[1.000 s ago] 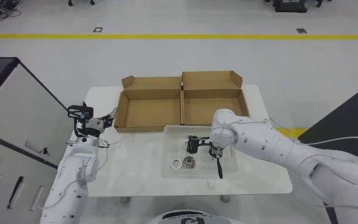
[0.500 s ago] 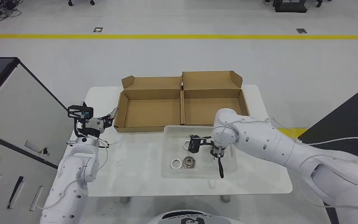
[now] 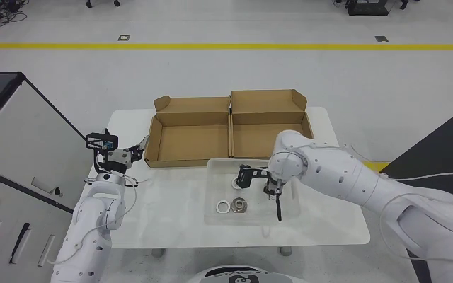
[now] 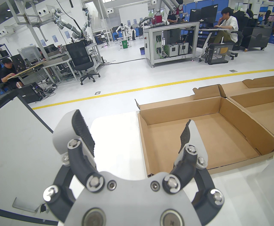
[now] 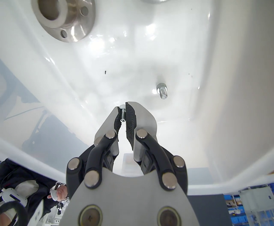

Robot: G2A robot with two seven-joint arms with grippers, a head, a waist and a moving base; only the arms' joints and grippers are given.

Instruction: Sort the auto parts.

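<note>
My right gripper [image 5: 122,109] hangs over the white tray [image 5: 224,85] and is shut on a small silver bolt [image 5: 122,113] pinched between its pads. A second bolt [image 5: 161,90] lies on the tray floor just beyond it. A metal flange [image 5: 64,19] with bolt holes rests farther along the tray. In the top view the right gripper [image 3: 278,213] is over the tray's [image 3: 212,216] right half, with the flange [image 3: 240,205] and a ring [image 3: 223,206] to its left. My left gripper [image 4: 137,132] stands open and holds nothing, beside the left cardboard box [image 4: 214,137].
Two open cardboard boxes [image 3: 190,134] [image 3: 269,127] sit side by side at the back of the white table [image 3: 170,205]. A grey panel [image 3: 35,141] stands off the table's left edge.
The right gripper has lifted slightly inside the tray with the bolt. The left arm has not moved.
</note>
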